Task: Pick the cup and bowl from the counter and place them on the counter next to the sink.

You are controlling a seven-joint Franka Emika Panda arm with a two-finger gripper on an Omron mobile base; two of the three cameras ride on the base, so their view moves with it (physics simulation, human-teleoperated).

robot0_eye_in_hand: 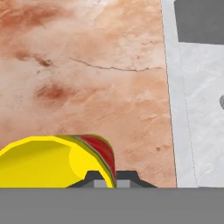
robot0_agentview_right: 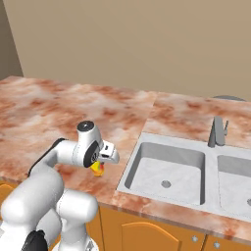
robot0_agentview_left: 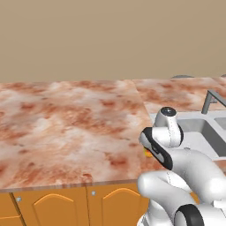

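Note:
The yellow cup point(robot0_eye_in_hand: 48, 162) with its red-orange mark fills the lower left of the hand view, and my gripper point(robot0_eye_in_hand: 110, 178) is shut on its rim wall. From the right base view the gripper point(robot0_agentview_right: 102, 163) holds the cup point(robot0_agentview_right: 98, 169) low over the counter point(robot0_agentview_right: 49, 108), just left of the sink point(robot0_agentview_right: 166, 169). I cannot tell whether the cup touches the slab. A sliver of the cup point(robot0_agentview_left: 148, 153) shows under my hand in the left base view. No pale grey-green bowl is plainly in sight.
The sink rim point(robot0_eye_in_hand: 175, 109) runs down the right of the hand view. The grey faucet point(robot0_agentview_right: 217, 131) stands behind the two basins. A grey rounded shape point(robot0_agentview_right: 228, 97) peeks over the counter's far edge; what it is I cannot tell. Orange cabinets point(robot0_agentview_left: 53, 205) lie below.

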